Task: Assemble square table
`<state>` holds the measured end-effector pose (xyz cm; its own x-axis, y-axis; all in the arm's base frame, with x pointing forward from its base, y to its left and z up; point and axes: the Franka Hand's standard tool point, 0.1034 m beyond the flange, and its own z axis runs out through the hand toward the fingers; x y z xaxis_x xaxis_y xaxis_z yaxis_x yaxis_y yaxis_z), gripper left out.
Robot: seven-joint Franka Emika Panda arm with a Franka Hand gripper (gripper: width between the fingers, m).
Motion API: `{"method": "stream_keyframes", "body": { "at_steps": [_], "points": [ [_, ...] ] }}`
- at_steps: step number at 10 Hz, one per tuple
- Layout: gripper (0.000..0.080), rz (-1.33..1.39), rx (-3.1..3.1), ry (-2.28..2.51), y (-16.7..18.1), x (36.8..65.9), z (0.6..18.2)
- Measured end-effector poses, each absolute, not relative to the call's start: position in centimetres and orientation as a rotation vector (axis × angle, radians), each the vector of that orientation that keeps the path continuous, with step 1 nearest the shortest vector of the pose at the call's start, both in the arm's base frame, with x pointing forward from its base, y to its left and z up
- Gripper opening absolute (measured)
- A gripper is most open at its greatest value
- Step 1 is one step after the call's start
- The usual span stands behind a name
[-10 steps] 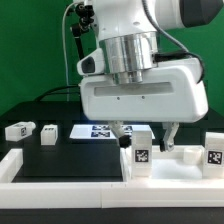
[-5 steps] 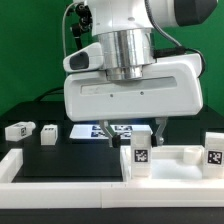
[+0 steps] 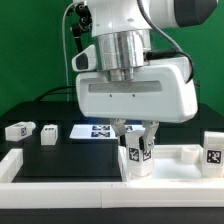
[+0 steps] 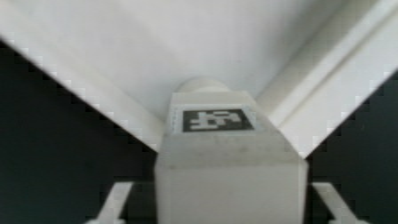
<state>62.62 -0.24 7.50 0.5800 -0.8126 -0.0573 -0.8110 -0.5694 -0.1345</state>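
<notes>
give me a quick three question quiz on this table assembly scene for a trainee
1. True or false: the gripper straddles an upright leg.
2. How many legs sit at the exterior view's left, away from the arm?
3. The other upright leg stands at the exterior view's: A) left, B) right, C) middle.
Key: 1 true; 2 two; 3 B.

The white square top [image 3: 186,155] lies flat, first leg [image 3: 138,152] upright at its corner, second leg [image 3: 212,155] upright nearby. Third leg [image 3: 20,130] and fourth leg [image 3: 47,134] lie well apart from it.
</notes>
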Motion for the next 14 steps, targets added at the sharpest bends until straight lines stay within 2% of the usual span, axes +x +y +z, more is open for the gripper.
{"method": "stream_keyframes", "body": {
  "at_steps": [3, 5, 6, 7, 8, 9, 10, 14],
  "points": [
    [0.0289, 0.1, -2.051, 2.125, 0.3, 62.5, 7.3],
    [0.0291, 0.124, -1.761, 2.321, 0.1, 62.4, 7.2],
    [0.0291, 0.121, -1.773, 2.312, 0.1, 62.4, 7.2],
    [0.0367, 0.103, -1.877, 2.241, 0.2, 62.3, 7.1],
    [0.0515, 0.063, -2.076, 2.105, 0.9, 62.2, 7.2],
    [0.0515, 0.029, -2.26, 1.92, 1.3, 62.4, 7.3],
    [0.062, -0.001, -2.403, 1.736, 1.5, 62.5, 7.3],
    [0.0649, -0.035, -2.613, 1.41, 1.2, 62.4, 7.2]
  ]
}}
